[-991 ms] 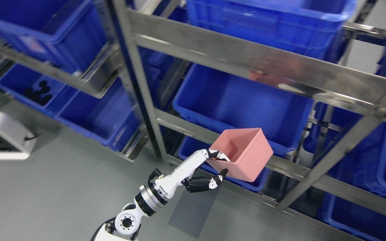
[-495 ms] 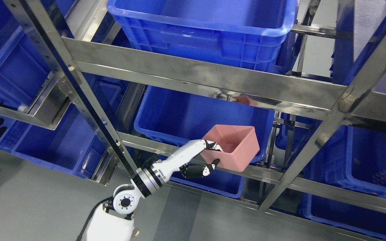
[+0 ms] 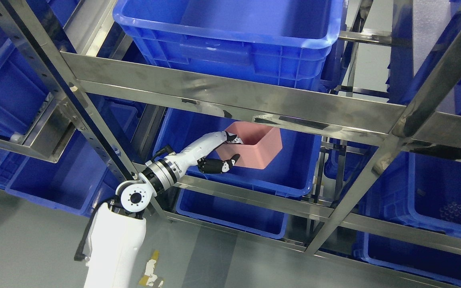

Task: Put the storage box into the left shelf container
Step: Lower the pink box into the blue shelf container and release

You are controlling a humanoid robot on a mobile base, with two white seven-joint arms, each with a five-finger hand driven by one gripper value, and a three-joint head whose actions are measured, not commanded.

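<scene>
Head view: left hand (image 3: 225, 154) clenched on near-left wall of pink storage box (image 3: 259, 151), held tilted just above floor of blue container (image 3: 294, 160) on middle shelf, close under steel front rail (image 3: 230, 94); next move probably straight down.

A single view is given, taken from the robot's head. The scene is looked down upon steeply and forward, toward 12 o'clock, across the grey floor (image 3: 34, 256) into a steel shelf frame (image 3: 230, 94) stacked with blue containers (image 3: 230, 36). The frame is seen from close by, filling the picture from 9 to 3 o'clock. The left arm (image 3: 114, 244) enters at 7 o'clock. No second view is supplied, so nothing is shared.
</scene>
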